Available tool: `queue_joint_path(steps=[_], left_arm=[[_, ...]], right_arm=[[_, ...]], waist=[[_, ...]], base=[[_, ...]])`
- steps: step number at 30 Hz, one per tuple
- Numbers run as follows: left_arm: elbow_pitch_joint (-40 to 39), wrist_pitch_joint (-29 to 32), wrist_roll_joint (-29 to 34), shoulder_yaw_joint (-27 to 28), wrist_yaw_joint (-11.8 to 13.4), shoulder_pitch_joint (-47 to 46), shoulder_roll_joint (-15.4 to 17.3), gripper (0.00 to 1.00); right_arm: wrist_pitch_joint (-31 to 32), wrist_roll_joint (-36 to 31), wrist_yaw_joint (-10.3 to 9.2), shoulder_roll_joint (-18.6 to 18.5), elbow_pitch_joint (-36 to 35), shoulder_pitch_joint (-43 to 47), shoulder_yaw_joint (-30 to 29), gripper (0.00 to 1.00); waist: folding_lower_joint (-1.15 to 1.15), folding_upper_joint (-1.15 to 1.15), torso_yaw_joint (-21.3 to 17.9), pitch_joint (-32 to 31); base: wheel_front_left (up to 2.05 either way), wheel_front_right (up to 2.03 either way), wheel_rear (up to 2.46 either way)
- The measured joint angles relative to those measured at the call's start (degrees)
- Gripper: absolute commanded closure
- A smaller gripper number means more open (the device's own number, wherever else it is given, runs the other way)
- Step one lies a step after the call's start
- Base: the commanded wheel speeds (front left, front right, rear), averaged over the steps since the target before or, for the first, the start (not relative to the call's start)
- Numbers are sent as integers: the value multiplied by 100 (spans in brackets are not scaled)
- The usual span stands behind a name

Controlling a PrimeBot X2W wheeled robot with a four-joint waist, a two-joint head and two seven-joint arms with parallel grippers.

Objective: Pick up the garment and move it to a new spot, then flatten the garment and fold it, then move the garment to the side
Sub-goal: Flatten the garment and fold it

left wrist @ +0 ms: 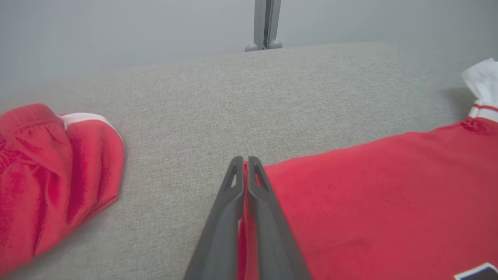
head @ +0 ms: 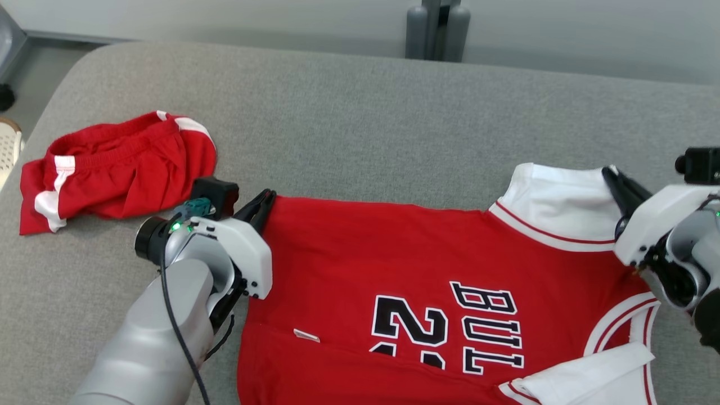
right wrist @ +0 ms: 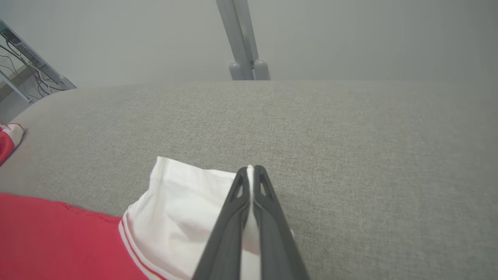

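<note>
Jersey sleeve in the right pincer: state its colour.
White fabric sleeve, edged with red stripes; best in right wrist view.

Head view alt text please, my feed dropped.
A red jersey lies spread on the grey cushion, the left gripper shut on its hem corner and the right gripper shut on a white sleeve. Crumpled red shorts sit to the left.

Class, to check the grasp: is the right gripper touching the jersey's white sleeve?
Touching. The right wrist view shows the right gripper shut, with the white sleeve pinched inside it.
</note>
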Motion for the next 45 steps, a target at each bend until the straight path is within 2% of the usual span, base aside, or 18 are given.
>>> queue_joint_path(steps=[15, 28, 41, 45], left_arm=[[-590, 112, -666, -235, 0, 896, 579, 100], [-1348, 566, -847, -548, 0, 1411, 966, 100], [-2189, 977, -871, -694, 201, 1932, 1428, 100], [-2397, 1088, -891, -733, 263, 2041, 1526, 100]], right_arm=[[-163, 506, -1, -229, -632, 1004, 126, 100], [-57, 821, -1, -636, -1492, 1715, 244, 100], [694, 1065, -1, -1150, -2158, 2015, 359, 100], [992, 1363, -1, -1247, -2452, 2117, 309, 100]], waist=[[0, 0, -256, -839], [0, 0, -253, -1111], [0, 0, -289, -1248], [0, 0, -296, -1252]], base=[[0, 0, 0], [0, 0, 0], [0, 0, 0], [0, 0, 0]])
